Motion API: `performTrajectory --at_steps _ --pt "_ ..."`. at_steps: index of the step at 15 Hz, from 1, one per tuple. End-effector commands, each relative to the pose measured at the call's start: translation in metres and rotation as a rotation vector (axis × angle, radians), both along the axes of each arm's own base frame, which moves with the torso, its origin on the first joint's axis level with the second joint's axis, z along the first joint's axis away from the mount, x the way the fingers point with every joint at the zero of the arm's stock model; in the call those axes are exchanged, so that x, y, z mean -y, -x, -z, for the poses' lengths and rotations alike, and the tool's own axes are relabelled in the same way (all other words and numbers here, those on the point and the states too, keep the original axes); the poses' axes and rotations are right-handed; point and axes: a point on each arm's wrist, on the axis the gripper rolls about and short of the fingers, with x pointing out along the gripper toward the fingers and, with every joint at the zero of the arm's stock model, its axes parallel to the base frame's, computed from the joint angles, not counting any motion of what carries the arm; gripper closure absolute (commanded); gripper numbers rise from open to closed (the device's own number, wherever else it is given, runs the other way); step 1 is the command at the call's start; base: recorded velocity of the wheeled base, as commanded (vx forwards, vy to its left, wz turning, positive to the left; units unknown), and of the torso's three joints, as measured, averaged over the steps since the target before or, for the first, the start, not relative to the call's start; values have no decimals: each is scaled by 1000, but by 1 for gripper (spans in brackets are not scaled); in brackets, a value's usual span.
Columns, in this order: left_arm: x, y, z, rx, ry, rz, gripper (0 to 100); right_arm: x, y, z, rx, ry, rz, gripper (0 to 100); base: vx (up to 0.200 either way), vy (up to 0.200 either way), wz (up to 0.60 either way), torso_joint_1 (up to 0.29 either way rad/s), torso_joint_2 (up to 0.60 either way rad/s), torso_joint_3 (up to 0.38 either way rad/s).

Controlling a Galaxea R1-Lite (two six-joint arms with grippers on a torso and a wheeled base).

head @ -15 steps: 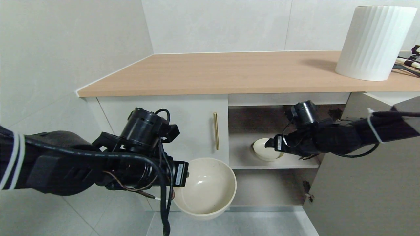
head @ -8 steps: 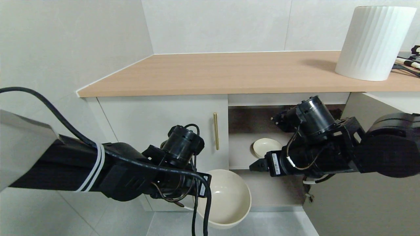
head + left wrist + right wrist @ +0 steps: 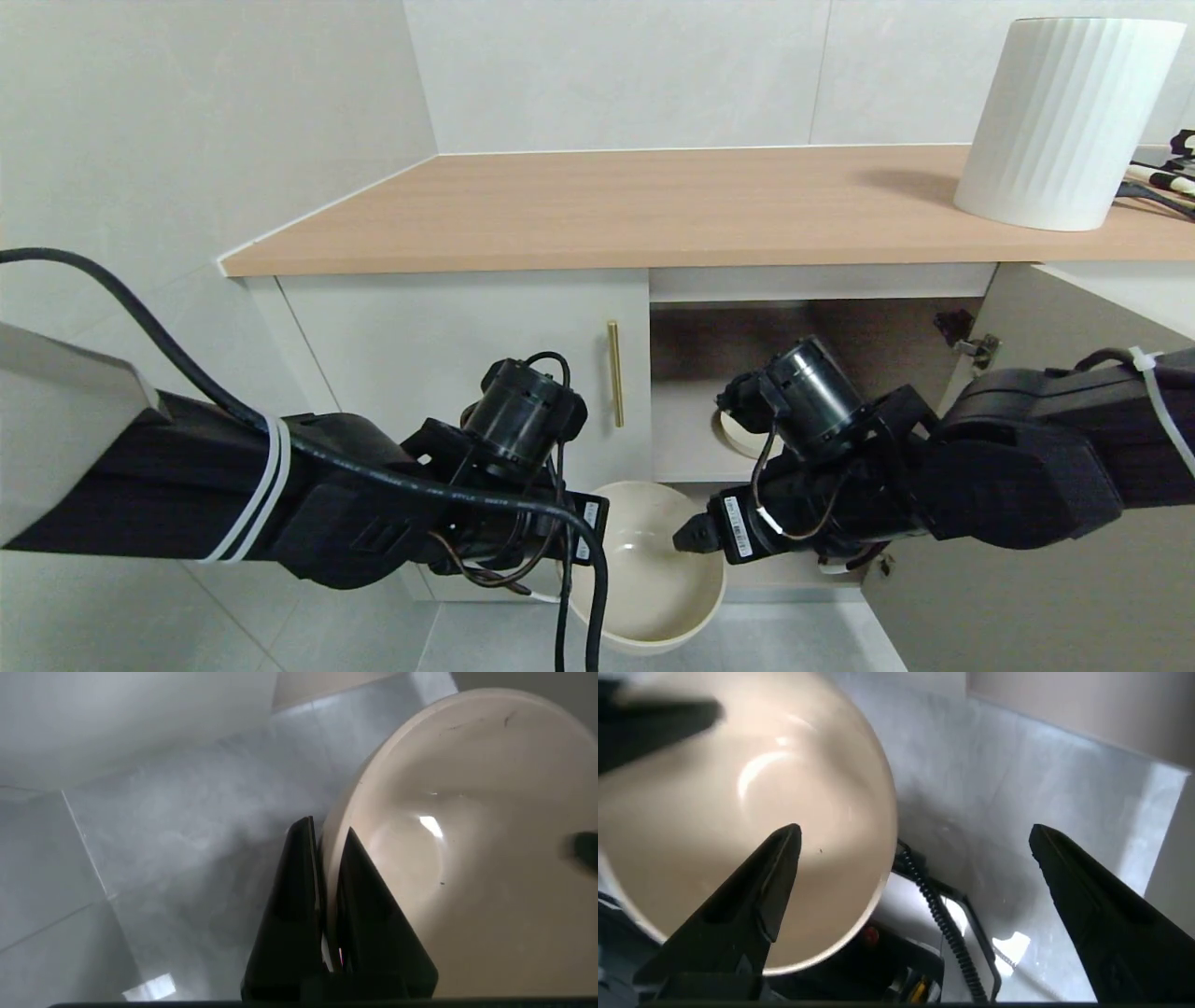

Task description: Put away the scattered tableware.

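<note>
- You have the large round cream bowl hanging in the air, low before the open cabinet compartment and above the grey tiled floor, mouth facing up.
- It looks smooth and glossy, with a few dark specks inside.
- Your left gripper is pinched on its rim.
- Your right gripper stands spread wide at the opposite rim; whether it touches, you cannot tell.
- A small cream dish sits on the cabinet shelf, partly hidden by the right arm.
- A white ribbed cylinder stands at the wooden counter's right end, against pale tiled walls.
</note>
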Motion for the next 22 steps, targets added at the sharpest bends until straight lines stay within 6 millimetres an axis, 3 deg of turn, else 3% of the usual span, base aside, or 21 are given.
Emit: performTrajectory --at_steps 1,3,4,13,14,18,20,22 --pt "-2 2 -4 8 7 0 100 -4 -3 10 -17 16 -2 0 0 0 0 0 0 0" --pt "-2 3 -6 18 13 -1 100 -6 -5 14 -18 15 -1 0 0 0 0 0 0 0" --pt "-2 3 -5 16 13 0 100 -8 -7 17 -18 14 0 100 0 0 0 0 0 0" --pt "0 2 2 1 -1 2 100 -10 -9 16 -3 1 4 100 0 0 0 0 0 0" --pt "0 1 2 2 -4 0 0 -10 -9 16 -3 1 4 100 0 0 0 0 0 0" --pt "-2 2 -2 11 4 -3 0 -6 -11 18 -9 12 22 100 0 0 0 0 0 0" --pt "-3 3 -3 13 4 -4 0 11 -30 25 -30 12 108 100 0 0 0 0 0 0" --pt "-4 3 -4 21 1 -12 0 37 -61 36 -38 29 256 100 0 0 0 0 0 0"
